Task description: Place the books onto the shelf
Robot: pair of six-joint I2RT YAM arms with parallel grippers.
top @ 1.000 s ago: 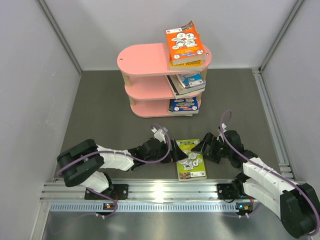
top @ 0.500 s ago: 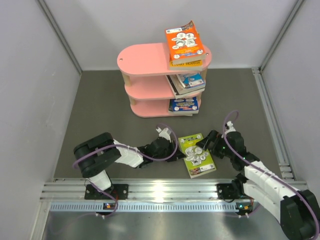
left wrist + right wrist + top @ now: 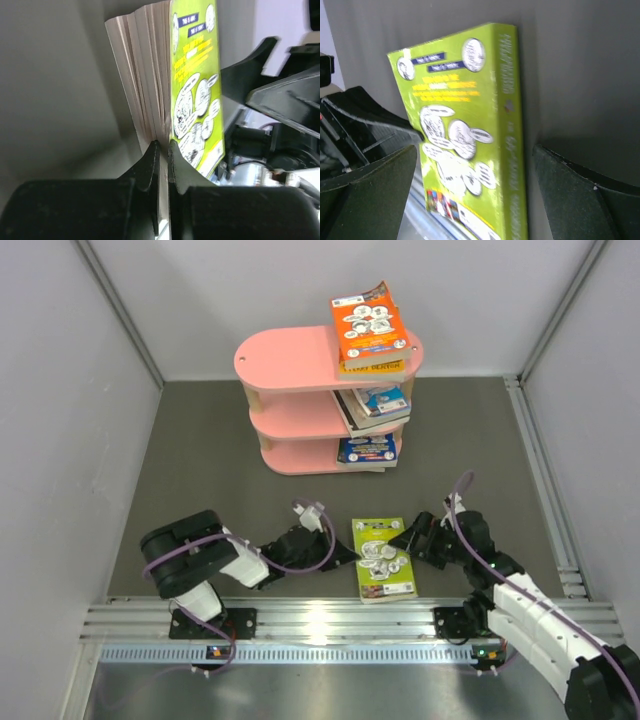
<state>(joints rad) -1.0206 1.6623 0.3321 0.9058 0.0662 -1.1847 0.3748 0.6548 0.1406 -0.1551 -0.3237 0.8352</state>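
A lime-green book (image 3: 382,558) with cartoon speech bubbles lies flat on the dark table near the front. My left gripper (image 3: 346,552) is at its left, page-edge side. In the left wrist view its jaws (image 3: 162,145) are shut, with a thin pale strip of the book's (image 3: 195,90) top pages between the tips. My right gripper (image 3: 409,535) stands open at the spine side, and the book (image 3: 470,130) lies between its wide-apart fingers (image 3: 580,195). The pink shelf (image 3: 295,358) holds an orange book (image 3: 372,325) on a yellow-spined one, and more books (image 3: 372,405) on the lower tiers.
A metal rail (image 3: 330,625) runs along the near edge behind both arm bases. Grey walls close in the table on the left, right and back. A second rail (image 3: 545,490) lines the right side.
My left gripper has gone from open to shut at the lime book's edge. The book turned askew, then came back straight and a little left. The right gripper drew back slightly.
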